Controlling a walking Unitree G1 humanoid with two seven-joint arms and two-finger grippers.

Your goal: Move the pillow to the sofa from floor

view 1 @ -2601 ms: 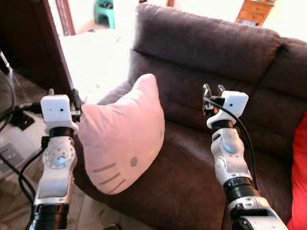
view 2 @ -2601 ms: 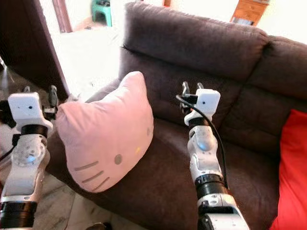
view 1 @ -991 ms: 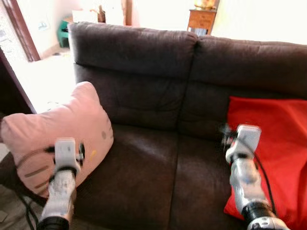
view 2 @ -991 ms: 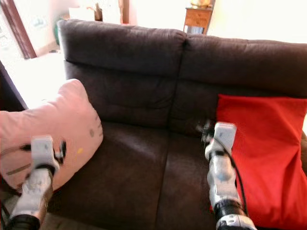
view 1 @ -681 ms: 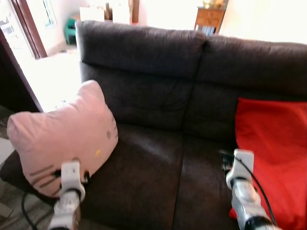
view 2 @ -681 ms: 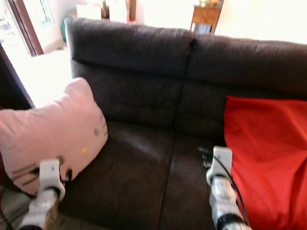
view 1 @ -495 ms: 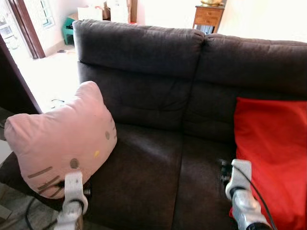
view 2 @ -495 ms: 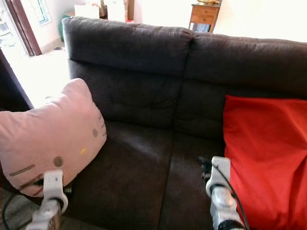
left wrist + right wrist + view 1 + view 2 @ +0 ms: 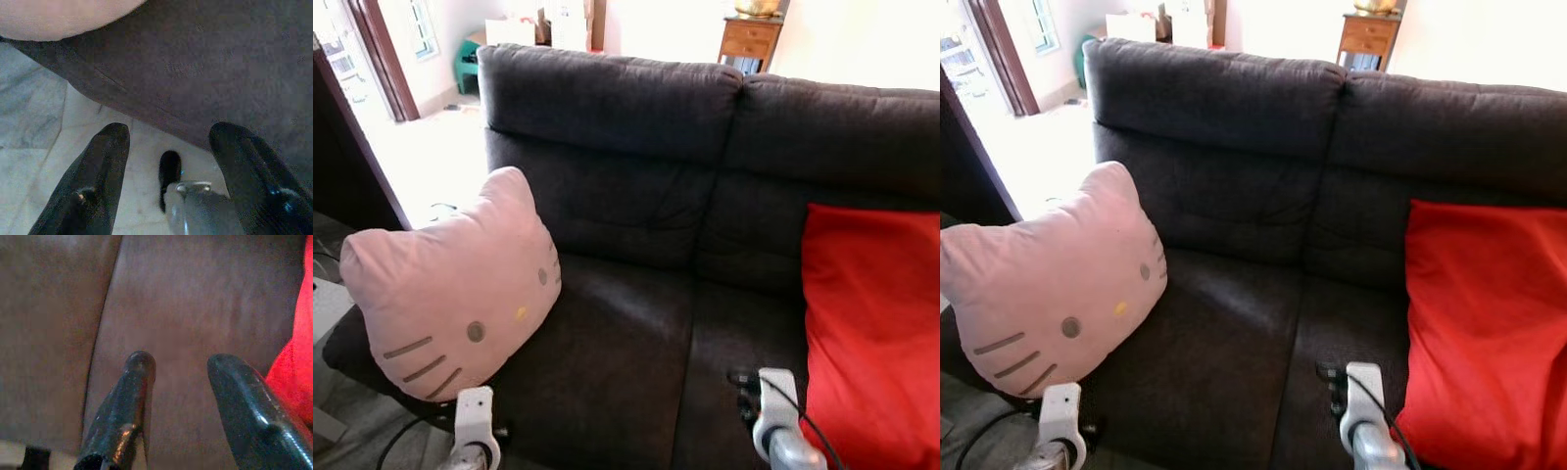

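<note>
A pink cat-face pillow (image 9: 450, 284) rests on the left end of the dark brown sofa (image 9: 626, 333), leaning over its armrest, face outward. My left gripper (image 9: 168, 132) hangs low in front of the sofa's front edge, below the pillow, open with nothing between its fingers; the pillow's pink edge (image 9: 58, 17) shows above it. My right gripper (image 9: 182, 363) is open over the right seat cushion, close to the seat seam, holding nothing. Both wrists (image 9: 475, 416) (image 9: 773, 401) sit low in the head views, apart from the pillow.
A red cushion (image 9: 871, 323) stands against the sofa's right backrest, just beside my right gripper. Pale tile floor (image 9: 39, 122) and a black cable (image 9: 401, 441) lie under the left arm. A dark door frame (image 9: 352, 147) is at left; a wooden cabinet (image 9: 749, 34) stands behind the sofa.
Both arms have dropped low and away from the pillow, which stays on the sofa's left end. The camera has swung to face the sofa more squarely.
</note>
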